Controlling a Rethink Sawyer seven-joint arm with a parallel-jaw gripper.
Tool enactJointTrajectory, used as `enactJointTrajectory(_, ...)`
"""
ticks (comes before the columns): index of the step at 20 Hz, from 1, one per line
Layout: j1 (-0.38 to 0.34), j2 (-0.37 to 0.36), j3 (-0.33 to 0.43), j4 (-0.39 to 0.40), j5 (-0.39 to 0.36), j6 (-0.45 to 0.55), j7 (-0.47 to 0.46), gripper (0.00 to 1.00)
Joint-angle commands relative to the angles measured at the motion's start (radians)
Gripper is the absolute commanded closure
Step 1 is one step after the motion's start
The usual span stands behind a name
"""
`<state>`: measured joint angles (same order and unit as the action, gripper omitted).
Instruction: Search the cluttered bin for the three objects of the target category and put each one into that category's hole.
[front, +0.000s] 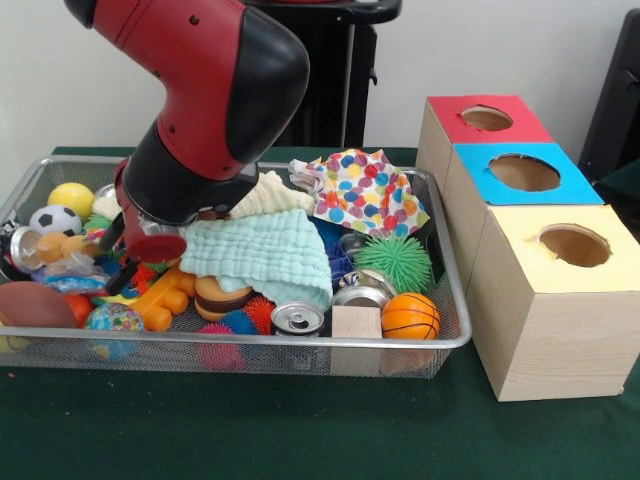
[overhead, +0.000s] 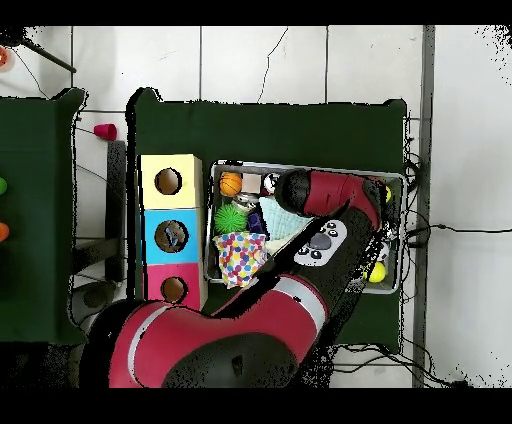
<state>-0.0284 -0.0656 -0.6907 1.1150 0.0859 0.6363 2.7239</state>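
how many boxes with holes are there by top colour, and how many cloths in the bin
red-topped box: 1
blue-topped box: 1
yellow-topped box: 1
mint green cloth: 1
polka-dot cloth: 1
cream cloth: 1
total: 6

The red and black arm (front: 215, 105) reaches down into the wire bin (front: 440, 345), at its left part. A mint cloth (front: 265, 255) lies in the bin's middle, a basketball (front: 410, 316) in its front right corner. Right of the bin stand three wooden boxes (front: 545, 330) with holes.
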Motion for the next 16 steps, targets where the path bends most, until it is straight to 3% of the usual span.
enactJointTrajectory(1, -0.021, 0.058, 0.097, 0.035, -0.045, 0.085, -0.014, 0.0)
enactJointTrajectory(7, -0.047, 0.105, 0.115, 0.03, -0.063, -0.048, -0.003, 0.0)
enactJointTrajectory(16, -0.016, 0.146, 0.054, 0.038, -0.088, -0.073, 0.05, 0.0)
